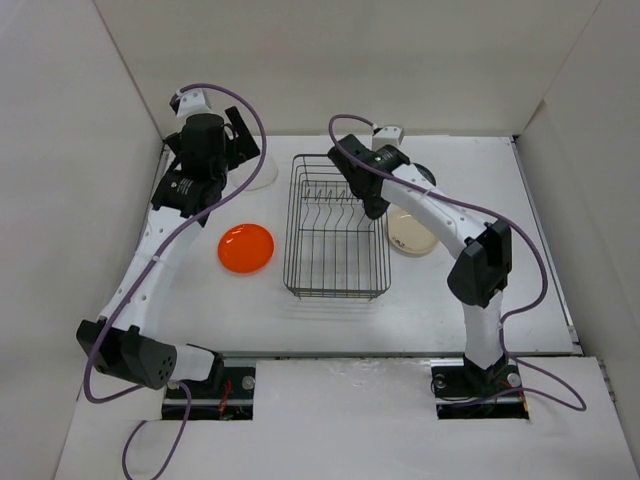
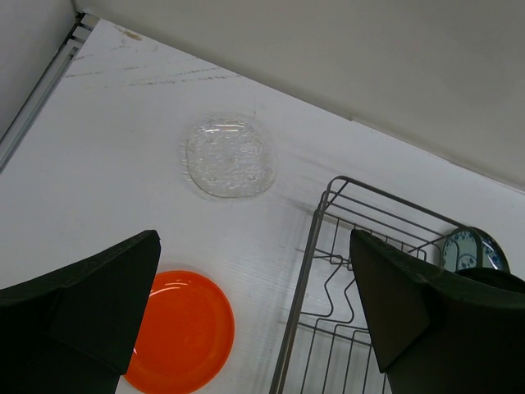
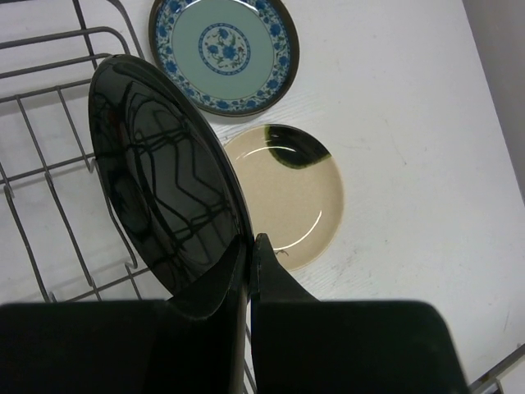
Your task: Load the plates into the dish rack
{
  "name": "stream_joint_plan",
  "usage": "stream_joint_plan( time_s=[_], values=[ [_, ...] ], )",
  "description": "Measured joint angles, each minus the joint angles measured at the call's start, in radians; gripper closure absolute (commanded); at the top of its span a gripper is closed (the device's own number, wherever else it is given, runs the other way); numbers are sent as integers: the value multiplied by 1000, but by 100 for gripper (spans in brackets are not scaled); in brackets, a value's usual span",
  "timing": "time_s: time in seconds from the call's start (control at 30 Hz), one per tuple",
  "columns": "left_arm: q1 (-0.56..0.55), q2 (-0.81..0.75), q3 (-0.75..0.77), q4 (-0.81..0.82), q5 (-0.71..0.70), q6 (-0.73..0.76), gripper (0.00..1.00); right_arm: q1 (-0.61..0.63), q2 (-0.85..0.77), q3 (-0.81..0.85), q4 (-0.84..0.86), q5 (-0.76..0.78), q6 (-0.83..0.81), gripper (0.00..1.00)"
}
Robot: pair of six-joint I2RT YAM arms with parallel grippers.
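While our right gripper clamps the glossy black round plate, it overhangs the dark wire dish rack's rim.
Our left gripper gapes wide above white table.

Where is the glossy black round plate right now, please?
In the right wrist view, the glossy black round plate is held on edge in the shut right gripper, over the right edge of the dark wire dish rack, beside the beige round plate.
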Motion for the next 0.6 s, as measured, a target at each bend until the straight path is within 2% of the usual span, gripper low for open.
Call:
stream_joint_plan(
  time_s=[0.17, 0.27, 0.3, 0.33, 0.43, 0.5, 0.6],
  values=[
    [0, -9, 0, 0, -3, 0, 0, 8, 18, 2, -6, 3, 3, 99],
    [0, -9, 0, 0, -5, 0, 0, 13, 24, 10, -11, 5, 4, 93],
    [0, -9, 0, 0, -4, -1, 0, 14, 26, 13, -13, 6, 4, 76],
    [0, -9, 0, 0, -5, 0, 0, 16, 27, 15, -12, 7, 7, 67],
    [0, -9, 0, 0, -4, -1, 0, 22, 29, 16, -14, 11, 9, 64],
    [0, -9, 0, 0, -5, -1, 0, 26, 31, 19, -14, 11, 12, 51],
    [0, -9, 0, 0, -3, 0, 0, 26, 35, 21, -16, 11, 14, 47]
  ],
)
